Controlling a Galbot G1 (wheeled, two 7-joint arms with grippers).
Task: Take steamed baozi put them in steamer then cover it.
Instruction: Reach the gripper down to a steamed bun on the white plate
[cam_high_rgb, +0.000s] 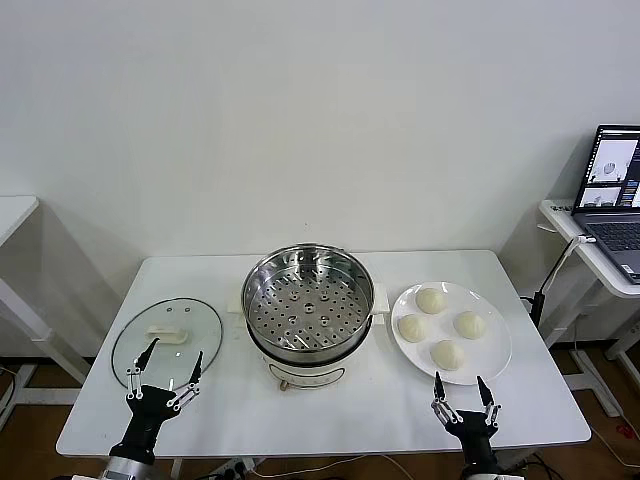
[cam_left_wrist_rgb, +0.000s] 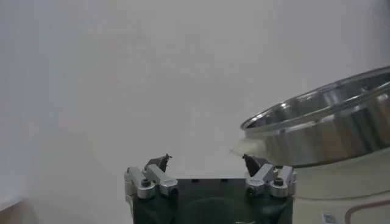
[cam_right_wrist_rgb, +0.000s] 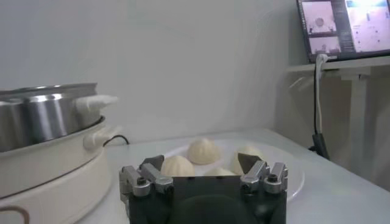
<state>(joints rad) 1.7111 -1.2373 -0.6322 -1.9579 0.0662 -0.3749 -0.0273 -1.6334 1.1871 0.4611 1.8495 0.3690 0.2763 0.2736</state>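
**Both arms at the near table edge, steamer uncovered, baozi on the plate**

The white table (cam_high_rgb: 330, 415) carries all items of the task. The steamer (cam_high_rgb: 308, 305) stands at the middle of the table, uncovered. Its perforated steel tray is exposed and holds nothing. One white side handle faces the plate side. In the left wrist view the steel rim of the steamer (cam_left_wrist_rgb: 329, 125) is seen from the side, above its white base.

The white plate (cam_high_rgb: 495, 365) lies just beside the steamer on the robot's right. Four steamed baozi (cam_high_rgb: 432, 300) sit on it, close together but mostly apart. The right wrist view shows the baozi (cam_right_wrist_rgb: 204, 150) on the plate beyond the fingertips, with the steamer (cam_right_wrist_rgb: 46, 115) to one side.

The cover (cam_high_rgb: 167, 340) lies flat on the table on the robot's left, near the steamer but apart from it, handle upward.

A laptop (cam_high_rgb: 612, 195), screen lit, stands on a separate side table on the robot's right.

The left gripper (cam_high_rgb: 163, 378) hovers over the near rim of the cover. Its fingers are spread wide and hold nothing.

The right gripper (cam_high_rgb: 461, 392) is at the near table edge, just in front of the plate. Its fingers are likewise spread and empty.
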